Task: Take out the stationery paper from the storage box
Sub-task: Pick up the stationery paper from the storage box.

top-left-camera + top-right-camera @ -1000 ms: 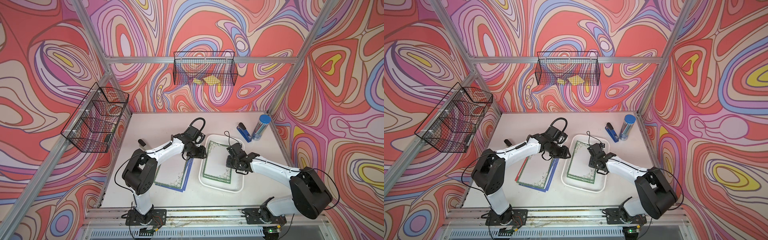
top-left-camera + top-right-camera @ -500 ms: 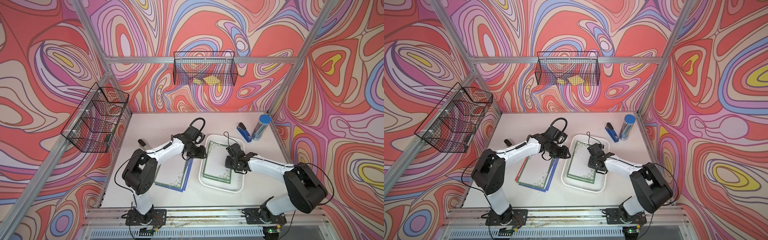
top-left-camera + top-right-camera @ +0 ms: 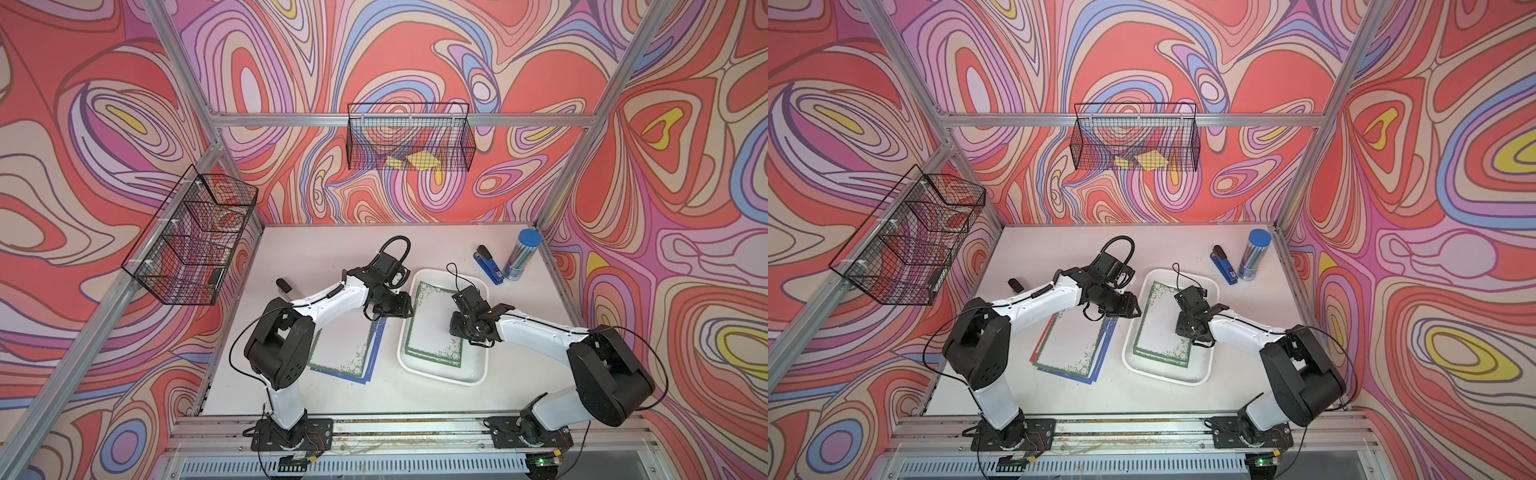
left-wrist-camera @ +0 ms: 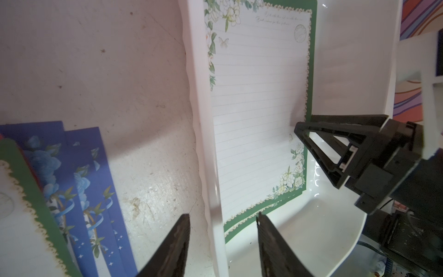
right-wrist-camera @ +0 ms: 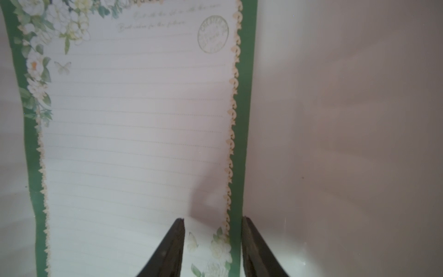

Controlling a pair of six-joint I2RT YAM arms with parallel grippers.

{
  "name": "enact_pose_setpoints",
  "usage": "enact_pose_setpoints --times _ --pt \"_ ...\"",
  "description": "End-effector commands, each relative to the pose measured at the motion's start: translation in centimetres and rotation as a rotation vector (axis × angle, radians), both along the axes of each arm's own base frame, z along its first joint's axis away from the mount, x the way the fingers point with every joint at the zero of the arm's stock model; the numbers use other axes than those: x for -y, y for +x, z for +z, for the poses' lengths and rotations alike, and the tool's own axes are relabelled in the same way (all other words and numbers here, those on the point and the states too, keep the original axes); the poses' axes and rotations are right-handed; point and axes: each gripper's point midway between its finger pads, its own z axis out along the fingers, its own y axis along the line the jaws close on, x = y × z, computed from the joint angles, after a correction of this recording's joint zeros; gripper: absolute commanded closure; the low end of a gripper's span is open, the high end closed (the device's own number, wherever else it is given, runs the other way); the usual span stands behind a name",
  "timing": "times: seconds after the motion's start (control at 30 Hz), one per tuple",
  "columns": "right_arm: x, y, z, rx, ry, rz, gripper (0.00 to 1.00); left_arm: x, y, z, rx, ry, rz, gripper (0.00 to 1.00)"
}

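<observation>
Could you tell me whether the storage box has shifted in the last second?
No. In both top views the storage box keeps its gap to the blue stapler.

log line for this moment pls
left gripper: open, astride tray rim | right gripper: open, over sheet edge | stack: on table

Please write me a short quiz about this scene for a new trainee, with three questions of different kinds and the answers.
1. True or false: a green-bordered sheet lies inside the storage box.
2. The blue stapler is: A) inside the storage box; B) on the table beside the blue-capped tube; C) on top of the sheet.
3. Which end effector has its jaws on either side of the box's rim?
Key: 1 true; 2 B; 3 the left end effector.
</observation>
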Motion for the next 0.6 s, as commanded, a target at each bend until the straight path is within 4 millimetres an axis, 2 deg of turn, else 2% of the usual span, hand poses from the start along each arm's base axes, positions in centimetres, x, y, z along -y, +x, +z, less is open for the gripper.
enact_pose_setpoints --times 0.0,0.2,0.57 --pt "-0.06 0.56 1.09 0.021 0.008 0.0 0.56 0.17 -0.09 0.21 -0.018 0.008 0.005 0.51" --pt "-0.01 0.55 1.01 0.015 0.003 -0.001 0.53 0.33 -0.01 0.49 -0.015 0.008 0.0 0.51" --pt "-0.41 0.72 1.73 0.035 0.028 0.008 0.6 0.21 -0.1 0.35 -0.017 0.012 -0.001 0.51"
